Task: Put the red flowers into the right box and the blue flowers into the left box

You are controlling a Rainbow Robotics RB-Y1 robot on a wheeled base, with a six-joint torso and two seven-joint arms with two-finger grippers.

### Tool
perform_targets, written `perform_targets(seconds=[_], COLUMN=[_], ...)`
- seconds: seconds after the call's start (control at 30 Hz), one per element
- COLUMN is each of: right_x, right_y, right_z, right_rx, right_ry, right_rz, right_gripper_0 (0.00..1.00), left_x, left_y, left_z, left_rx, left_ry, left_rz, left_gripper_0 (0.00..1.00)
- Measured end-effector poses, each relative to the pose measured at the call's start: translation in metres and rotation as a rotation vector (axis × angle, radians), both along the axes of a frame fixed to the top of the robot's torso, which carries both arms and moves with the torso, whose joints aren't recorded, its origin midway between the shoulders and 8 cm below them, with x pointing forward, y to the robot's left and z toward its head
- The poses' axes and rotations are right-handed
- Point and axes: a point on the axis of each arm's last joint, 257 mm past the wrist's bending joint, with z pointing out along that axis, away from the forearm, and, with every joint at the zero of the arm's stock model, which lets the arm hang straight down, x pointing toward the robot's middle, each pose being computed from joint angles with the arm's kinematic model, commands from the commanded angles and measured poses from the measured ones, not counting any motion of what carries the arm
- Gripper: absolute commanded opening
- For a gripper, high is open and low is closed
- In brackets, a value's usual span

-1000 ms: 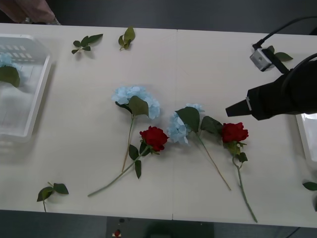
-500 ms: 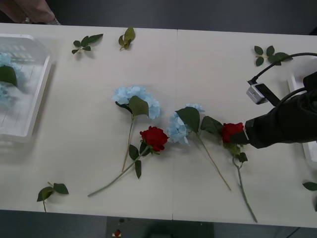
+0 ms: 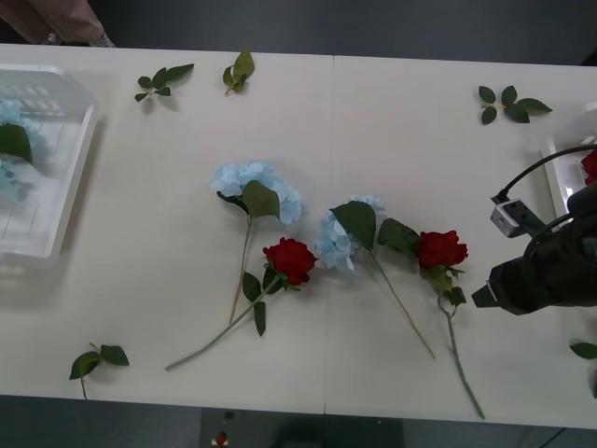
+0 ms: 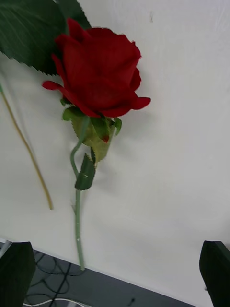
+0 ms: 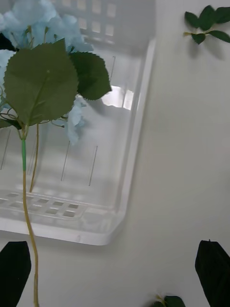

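Observation:
Two red flowers lie on the table: one in the middle [image 3: 290, 259] and one to the right [image 3: 440, 248] [image 4: 98, 72]. My right gripper [image 3: 485, 297] [image 4: 115, 273] hovers just right of that rose's stem, open and holding nothing. Another red flower [image 3: 590, 164] lies in the right box [image 3: 564, 177] at the table's right edge. Two blue flowers [image 3: 256, 182] [image 3: 334, 243] lie mid-table. More blue flowers [image 3: 11, 140] [image 5: 52, 29] rest in the left box [image 3: 70, 187] [image 5: 136, 144], with a stem trailing over its rim. My left gripper [image 5: 115, 273] hangs open near that box's corner.
Loose green leaf sprigs lie scattered: two at the far edge [image 3: 160, 79] [image 3: 239, 70], one far right [image 3: 508, 103] [image 5: 206, 21], one near the front left [image 3: 98, 359] and one at the front right [image 3: 586, 350]. The rose's stem [image 3: 462, 359] runs toward the front edge.
My right arm has swung from the far right side over the right rose to a spot just right of its stem, nearer the front edge. The flowers on the table have not moved.

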Motion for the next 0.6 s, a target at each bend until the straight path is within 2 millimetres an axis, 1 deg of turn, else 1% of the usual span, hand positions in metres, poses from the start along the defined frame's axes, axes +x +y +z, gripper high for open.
perform_targets(seconds=[0.07, 0.13, 0.2, 0.27, 0.43, 0.53, 0.6], right_x=[-0.001, 0.004, 0.009, 0.014, 0.021, 0.025, 0.028], right_y=[0.0, 0.003, 0.007, 0.008, 0.004, 0.006, 0.011], right_z=[-0.008, -0.015, -0.024, -0.035, -0.059, -0.067, -0.069], right_rx=[-0.032, -0.046, -0.046, -0.045, -0.046, -0.035, -0.023], right_ry=[-0.001, -0.019, -0.036, -0.047, -0.05, -0.049, -0.056], right_rz=[0.011, 0.023, 0.031, 0.033, 0.016, -0.009, -0.023], right_gripper_0=[1.0, 1.0, 1.0, 1.0, 1.0, 1.0, 1.0], left_x=[0.001, 0.002, 0.007, 0.016, 0.038, 0.046, 0.05], left_y=[-0.012, -0.023, -0.034, -0.048, -0.085, -0.094, -0.102], left_z=[0.008, 0.008, 0.004, 0.0, -0.012, -0.016, -0.018], left_rx=[-0.017, -0.037, -0.044, -0.047, -0.069, -0.05, -0.062], left_ry=[-0.015, -0.014, -0.008, -0.007, -0.004, -0.008, -0.013], left_rz=[-0.026, -0.048, -0.072, -0.102, -0.174, -0.191, -0.198], left_gripper_0=[1.0, 1.0, 1.0, 1.0, 1.0, 1.0, 1.0])
